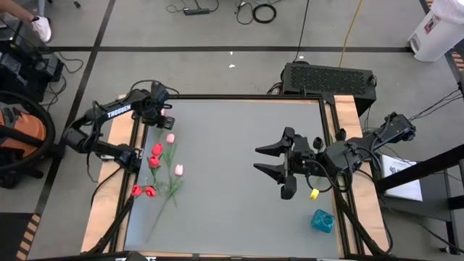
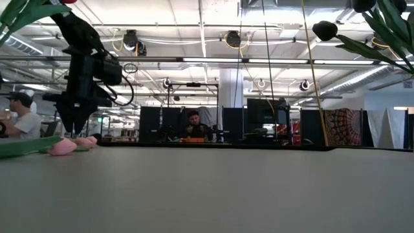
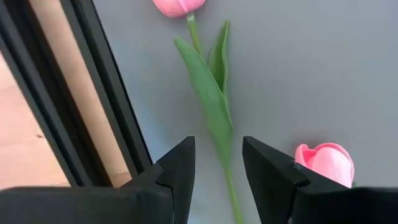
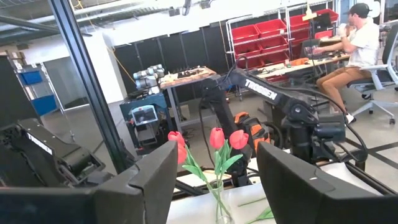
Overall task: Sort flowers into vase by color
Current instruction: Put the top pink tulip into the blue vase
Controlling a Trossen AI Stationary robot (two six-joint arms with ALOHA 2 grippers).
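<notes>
1. Hovering over the desk's (image 1: 239,174) far-left corner, the left hand (image 3: 217,163) points straight down at a pink tulip (image 3: 211,93) lying flat just inside the left edge; its fingers are parted and hold nothing.
2. In the left wrist view that tulip's green stem runs into the gap between the two fingertips (image 3: 180,163), its leaves just ahead of them and its pink head (image 3: 179,6) at the stem's far end. The long axis crosses the line between the fingers, so a straight descent and a squeeze looks like all the grasp needs.
3. A second pink head (image 3: 326,163) lies just beside one finger; my guess is it could be nudged on the way down.
4. The rest of the pink flowers (image 1: 159,170) lie scattered along the desk's left edge, stems running roughly toward the near-left corner.
5. A clear vase (image 4: 219,202) already holding four red tulips (image 4: 214,140) shows in the right wrist view; where it stands on the desk I cannot tell.
6. The right hand (image 1: 264,159) waits over the right half, fingers spread and empty, well apart from the flowers. The left arm is plainly nearer.
</notes>
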